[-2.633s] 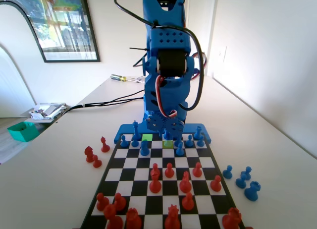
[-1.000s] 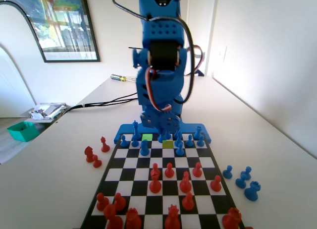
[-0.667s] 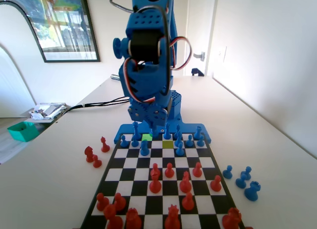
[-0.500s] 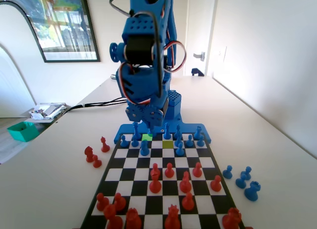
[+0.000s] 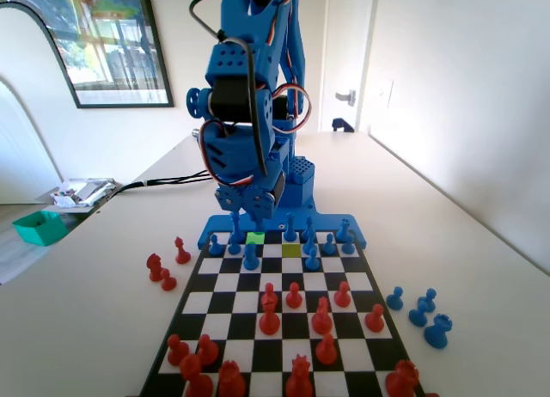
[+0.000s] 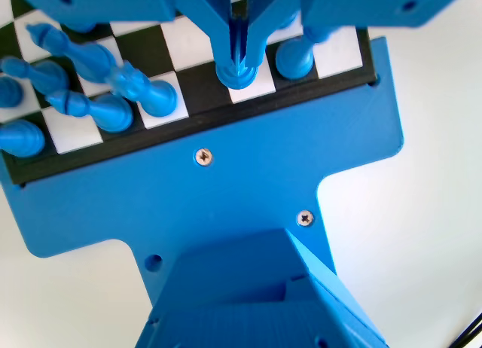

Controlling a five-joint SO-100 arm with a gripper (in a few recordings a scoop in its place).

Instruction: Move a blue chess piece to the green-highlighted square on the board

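The board [image 5: 284, 311] is chequered black and white, with one bright green-highlighted square [image 5: 255, 238] in its far row and a duller yellow-green square [image 5: 291, 250] one row nearer and two columns to the right in the fixed view. Blue pieces [image 5: 249, 258] crowd the board's far end and red pieces [image 5: 270, 320] its near end, with a few more red ones [image 5: 160, 271] off the board's left edge and blue ones [image 5: 421, 311] off its right edge, all on the pale cream desk [image 5: 94, 294]. The claw [image 6: 239, 50] is the same blue as the piece [image 6: 237, 73] between its jaws, seen over a white square of the board in the wrist view.
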